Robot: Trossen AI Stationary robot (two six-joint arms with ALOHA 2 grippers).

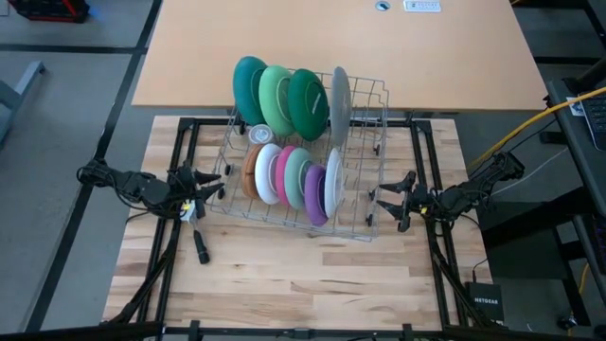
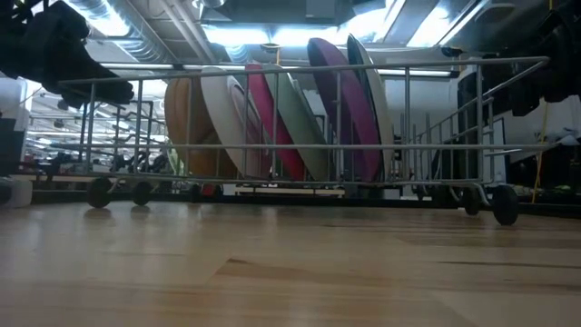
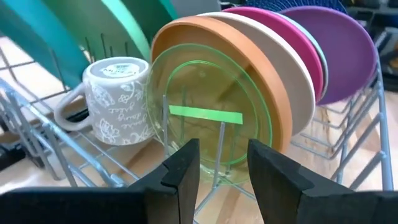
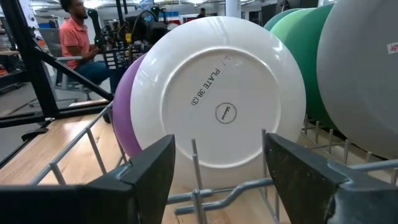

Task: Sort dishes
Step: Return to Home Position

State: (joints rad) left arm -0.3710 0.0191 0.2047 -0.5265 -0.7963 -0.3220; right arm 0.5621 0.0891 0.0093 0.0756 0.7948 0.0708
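Observation:
A metal wire dish rack (image 1: 365, 223) stands mid-table with the dishes upright in its slots. The far row holds teal (image 1: 248, 87), pale green (image 1: 275, 97), green (image 1: 309, 102) and grey (image 1: 340, 99) plates. The near row holds a tan bowl (image 3: 273, 87), then white (image 1: 268, 173), pink (image 1: 284, 175), pale green, purple (image 1: 315, 196) and white (image 4: 217, 99) plates. A clear green plate (image 3: 205, 118) leans at the near row's left end. My left gripper (image 3: 222, 180) is open, level, just outside the rack's left end. My right gripper (image 4: 227, 180) is open, level, at the rack's right end, facing the white plate's underside.
A grey patterned mug (image 3: 115, 99) lies in the rack beside the clear green plate. A small black object (image 1: 201, 248) lies on the wood near the left arm. Bare wood (image 1: 303, 284) stretches in front of the rack. A person (image 4: 78, 37) sits in the room beyond.

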